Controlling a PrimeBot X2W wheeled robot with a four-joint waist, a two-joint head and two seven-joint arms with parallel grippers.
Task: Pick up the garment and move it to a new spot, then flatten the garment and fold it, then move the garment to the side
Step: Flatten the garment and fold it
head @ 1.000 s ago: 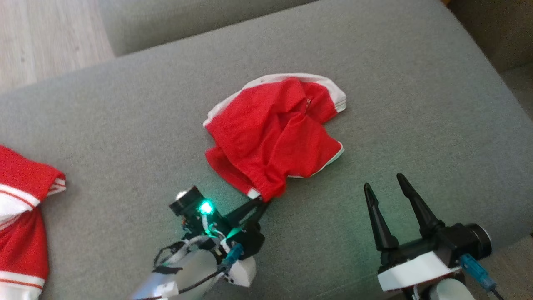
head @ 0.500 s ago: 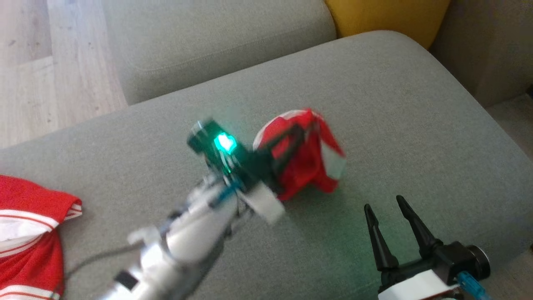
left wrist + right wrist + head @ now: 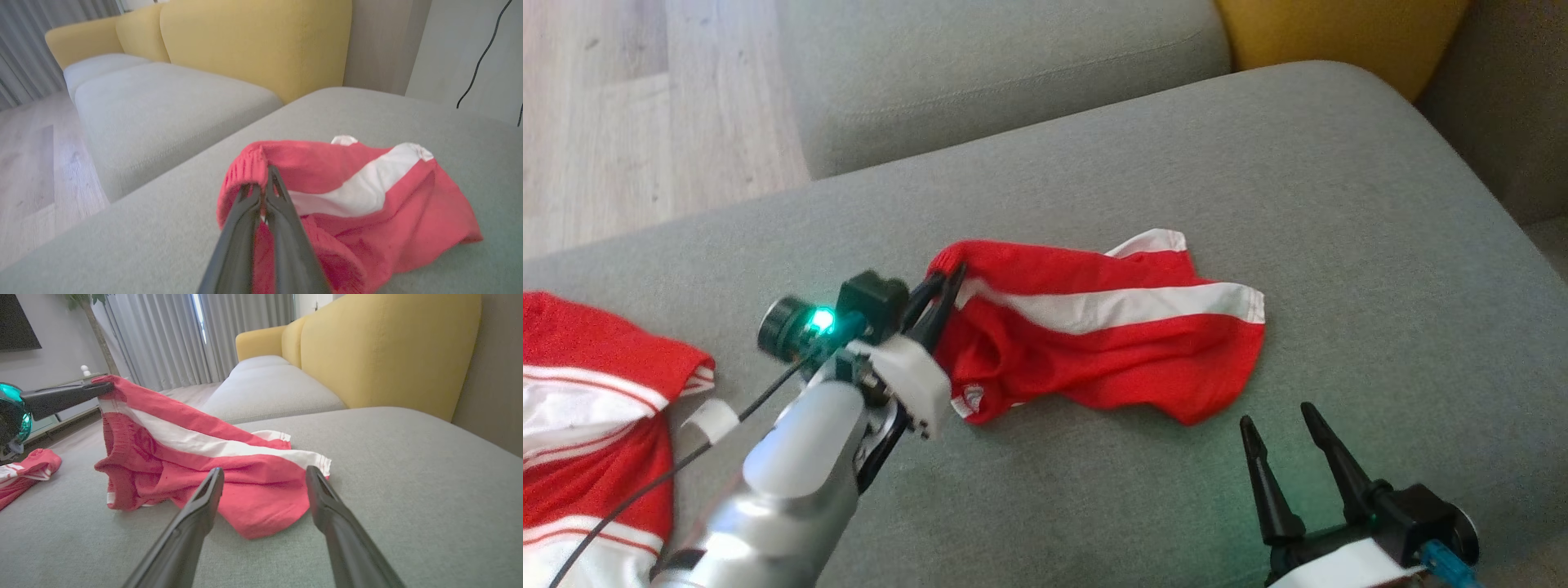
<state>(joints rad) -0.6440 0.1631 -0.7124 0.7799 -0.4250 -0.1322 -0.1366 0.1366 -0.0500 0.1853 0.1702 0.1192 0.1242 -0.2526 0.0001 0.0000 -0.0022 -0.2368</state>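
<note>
The garment [image 3: 1111,343] is a pair of red shorts with a white side stripe, stretched out across the grey sofa cushion [image 3: 1339,204]. My left gripper [image 3: 947,282] is shut on its ribbed waistband and holds that end lifted, while the leg end rests on the cushion. In the left wrist view the garment [image 3: 367,204] drapes away from the pinched waistband, with my left gripper [image 3: 265,179] closed on it. My right gripper [image 3: 1278,420] stands open near the cushion's front edge, just short of the garment's lower hem. In the right wrist view the garment [image 3: 204,457] lies beyond my right gripper [image 3: 263,473].
A second red and white garment [image 3: 580,425] lies at the cushion's left edge. A further grey seat [image 3: 996,73] and a yellow backrest [image 3: 1339,33] stand behind. Wooden floor [image 3: 621,106] shows at the upper left.
My left gripper has lifted the garment by its waistband and swung it left, so the crumpled heap is now drawn out lengthwise. The head camera has tilted up. My right gripper stays open.
</note>
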